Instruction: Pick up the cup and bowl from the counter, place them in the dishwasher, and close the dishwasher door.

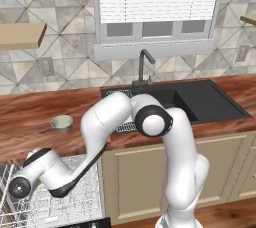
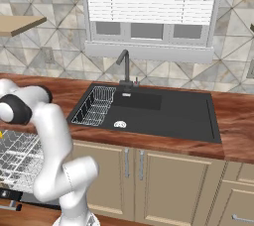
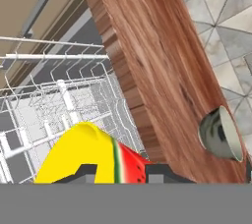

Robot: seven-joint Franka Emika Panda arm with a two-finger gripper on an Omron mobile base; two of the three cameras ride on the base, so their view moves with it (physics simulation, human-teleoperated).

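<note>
Kitchen with a wood-grain counter (image 1: pixel 30 117) and black sink (image 2: pixel 163 108). The bowl (image 1: pixel 62 122) stands on the counter left of the sink. The gripper (image 3: pixel 118 171) is closed on the yellow cup (image 3: pixel 81 156), held above the white racks of the open dishwasher (image 1: pixel 75 199).

The cup (image 3: pixel 83 154) is yellow with a red patch edged in green. The bowl (image 1: pixel 62 122) is pale grey-green. The surface (image 1: pixel 30 117) has reddish-brown wood grain. The dishwasher (image 1: pixel 70 197) racks are white.
</note>
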